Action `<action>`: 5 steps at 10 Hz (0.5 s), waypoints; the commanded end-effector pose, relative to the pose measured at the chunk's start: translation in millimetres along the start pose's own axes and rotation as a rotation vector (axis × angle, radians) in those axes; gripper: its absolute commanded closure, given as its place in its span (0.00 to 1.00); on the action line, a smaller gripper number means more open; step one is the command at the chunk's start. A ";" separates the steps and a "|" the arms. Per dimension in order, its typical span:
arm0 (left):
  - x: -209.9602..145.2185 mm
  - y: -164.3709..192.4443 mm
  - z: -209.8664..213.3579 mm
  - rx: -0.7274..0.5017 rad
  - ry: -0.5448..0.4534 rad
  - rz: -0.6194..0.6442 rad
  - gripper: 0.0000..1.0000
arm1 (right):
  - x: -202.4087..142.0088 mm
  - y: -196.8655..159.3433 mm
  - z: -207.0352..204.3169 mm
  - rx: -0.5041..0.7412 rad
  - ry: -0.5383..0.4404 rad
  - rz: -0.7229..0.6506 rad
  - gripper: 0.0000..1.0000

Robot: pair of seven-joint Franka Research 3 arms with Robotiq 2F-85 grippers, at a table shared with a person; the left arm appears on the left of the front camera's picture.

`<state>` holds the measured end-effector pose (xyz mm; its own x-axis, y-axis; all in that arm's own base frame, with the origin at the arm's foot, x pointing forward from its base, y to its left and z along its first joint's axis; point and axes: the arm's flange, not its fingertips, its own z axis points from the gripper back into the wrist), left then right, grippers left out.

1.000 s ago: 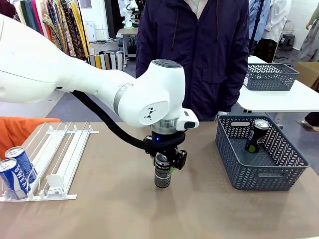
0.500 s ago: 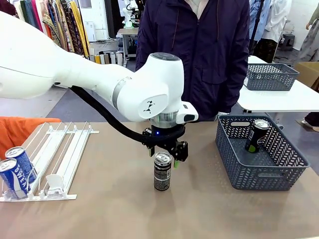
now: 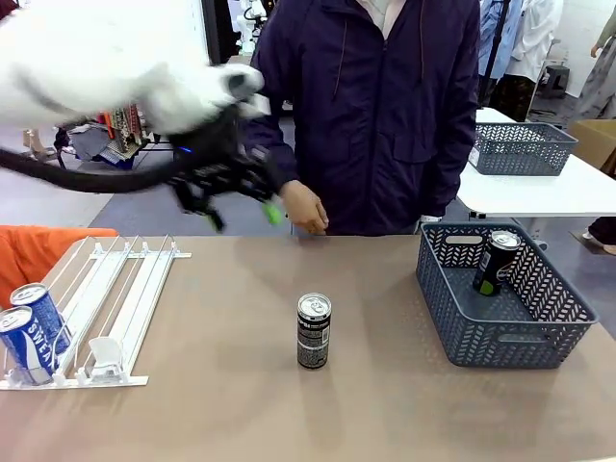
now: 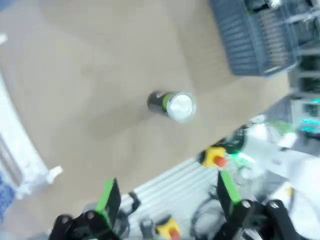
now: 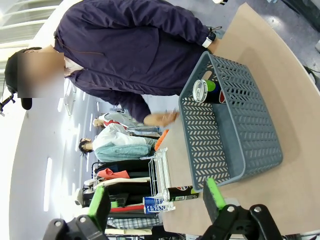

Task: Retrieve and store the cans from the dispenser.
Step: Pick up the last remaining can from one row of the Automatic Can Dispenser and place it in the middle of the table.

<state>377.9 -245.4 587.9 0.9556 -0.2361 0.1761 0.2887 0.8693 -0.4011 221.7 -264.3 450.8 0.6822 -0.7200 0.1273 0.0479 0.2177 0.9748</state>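
Note:
A black can [image 3: 314, 331] with a silver top stands alone on the middle of the table, also seen in the left wrist view as the black can [image 4: 172, 104]. My left gripper [image 3: 243, 214] hangs blurred, high above the table and to the can's left, open and empty, with its fingers [image 4: 107, 200] spread wide. The white dispenser [image 3: 115, 298] lies at the left with two blue cans [image 3: 34, 332] at its near end. Another black can [image 3: 496, 262] leans inside the grey basket [image 3: 500, 337]. My right gripper [image 5: 156, 200] is open and empty, facing the basket [image 5: 225, 130].
A person in a dark jacket stands at the far edge with a hand [image 3: 304, 208] near the left gripper. A second grey basket [image 3: 520, 149] sits on a white table behind. An orange cloth [image 3: 38, 252] lies at the far left.
My left gripper opened, let go of the black can, then rose and swung up and to the left. The can stays upright in the middle of the table.

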 end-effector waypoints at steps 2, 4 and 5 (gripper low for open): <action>-39.8 161.6 61.8 -0.155 -0.084 0.323 0.00 | 1.6 0.6 1.2 0.004 0.002 0.029 0.00; -78.4 272.6 87.1 -0.473 -0.076 0.388 0.00 | 1.6 0.6 1.2 0.004 0.002 0.029 0.00; -97.6 314.4 88.0 -0.576 -0.100 0.457 0.00 | 1.6 0.6 1.2 0.004 0.002 0.029 0.00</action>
<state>358.4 79.0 535.5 0.9904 0.1381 -0.0110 -0.0930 0.6036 -0.7918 221.5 -264.6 450.6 0.6818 -0.7204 0.1268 0.0484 0.2174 0.9749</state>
